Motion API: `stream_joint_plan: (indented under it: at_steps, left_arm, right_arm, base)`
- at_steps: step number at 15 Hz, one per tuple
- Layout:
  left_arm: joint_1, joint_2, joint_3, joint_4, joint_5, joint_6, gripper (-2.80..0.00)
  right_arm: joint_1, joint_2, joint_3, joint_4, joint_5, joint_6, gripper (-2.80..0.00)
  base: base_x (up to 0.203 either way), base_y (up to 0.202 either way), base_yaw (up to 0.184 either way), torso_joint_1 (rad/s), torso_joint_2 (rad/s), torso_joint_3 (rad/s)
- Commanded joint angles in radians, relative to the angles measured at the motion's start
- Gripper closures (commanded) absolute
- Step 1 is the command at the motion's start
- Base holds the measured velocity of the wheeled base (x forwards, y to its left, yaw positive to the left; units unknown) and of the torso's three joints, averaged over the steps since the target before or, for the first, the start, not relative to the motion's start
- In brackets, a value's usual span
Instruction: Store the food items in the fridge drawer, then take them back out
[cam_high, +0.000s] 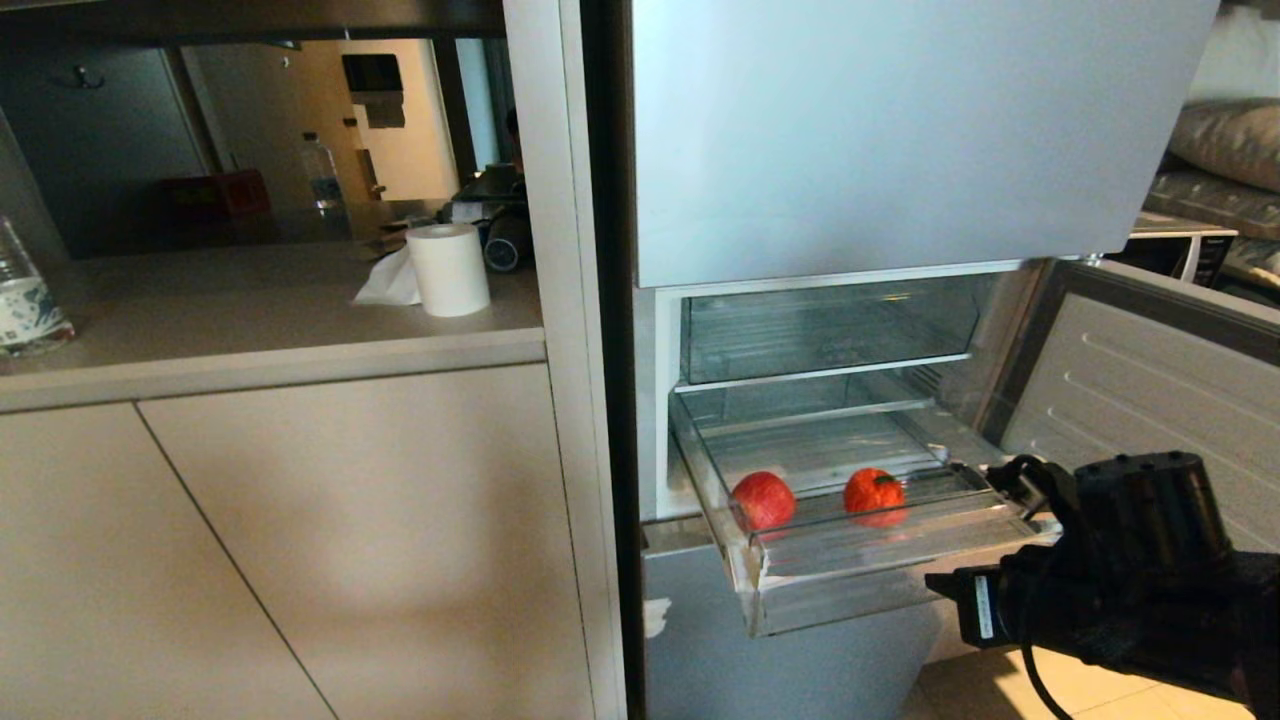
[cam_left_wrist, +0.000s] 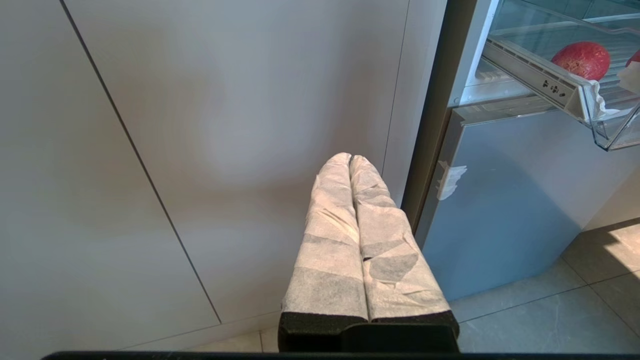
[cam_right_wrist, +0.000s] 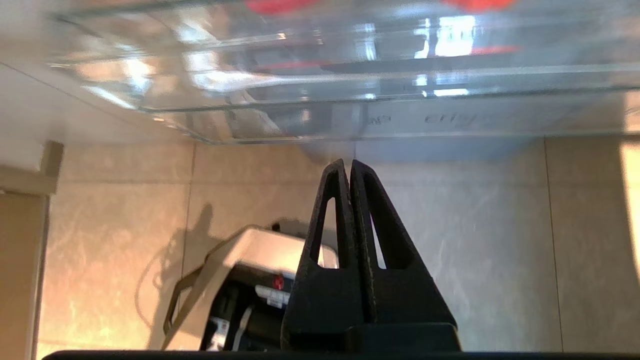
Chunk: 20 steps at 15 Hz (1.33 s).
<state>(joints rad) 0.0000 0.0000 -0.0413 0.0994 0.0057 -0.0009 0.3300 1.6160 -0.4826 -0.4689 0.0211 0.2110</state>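
right gripper (cam_right_wrist: 351, 162) is pinched fully shut w/ nothing between the fingers; the tips sit just below the clear front wall of the fridge drawer (cam_high: 850, 590), in front of it, not visibly touching. in the head view the right arm comes in from abt 4 o'clock. the drawer is pulled out and holds both food items on its ribbed floor: the round red one (cam_high: 763, 500) at abt 9 o'clock, the irregular red one (cam_high: 874, 493) at abt 3, apart from each other. left gripper (cam_left_wrist: 351, 160), fingers wrapped in white and pressed together, hangs low by the cabinet front, idle. judgement: both items are stored, so the step in hand looks like shutting the drawer. next move prob. needs the closed tips set against the front wall and a straight, level push inward.
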Motion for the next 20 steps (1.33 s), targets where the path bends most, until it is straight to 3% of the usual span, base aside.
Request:
stream_joint_plan:
  at_steps: [1, 8, 10, 11, 13, 20]
  left_arm:
    - [0.000, 0.000, 0.000, 0.000, 0.000, -0.001, 0.00]
    - [0.000, 0.000, 0.000, 0.000, 0.000, -0.001, 0.00]
    - [0.000, 0.000, 0.000, 0.000, 0.000, -0.001, 0.00]
    - [0.000, 0.000, 0.000, 0.000, 0.000, -0.001, 0.00]
    - [0.000, 0.000, 0.000, 0.000, 0.000, -0.001, 0.00]
    - [0.000, 0.000, 0.000, 0.000, 0.000, 0.000, 0.00]
  right_arm:
    - [0.000, 0.176, -0.061, -0.008, -0.002, 0.010, 0.00]
    - [0.000, 0.541, -0.369, -0.214, -0.032, 0.042, 0.00]
    - [0.011, 0.640, -0.444, -0.398, -0.089, 0.085, 0.00]
    - [0.028, 0.672, -0.467, -0.471, -0.155, 0.102, 0.00]
    - [0.047, 0.642, -0.421, -0.505, -0.179, 0.112, 0.00]
    - [0.068, 0.278, -0.076, -0.568, -0.177, 0.112, 0.00]
  base:
    - [0.000, 0.000, 0.000, 0.000, 0.00, 0.000]
    - [0.000, 0.000, 0.000, 0.000, 0.00, 0.000]
    - [0.000, 0.000, 0.000, 0.000, 0.00, 0.000]
    - [0.000, 0.000, 0.000, 0.000, 0.00, 0.000]
    - [0.000, 0.000, 0.000, 0.000, 0.00, 0.000]
    - [0.000, 0.000, 0.000, 0.000, 0.00, 0.000]
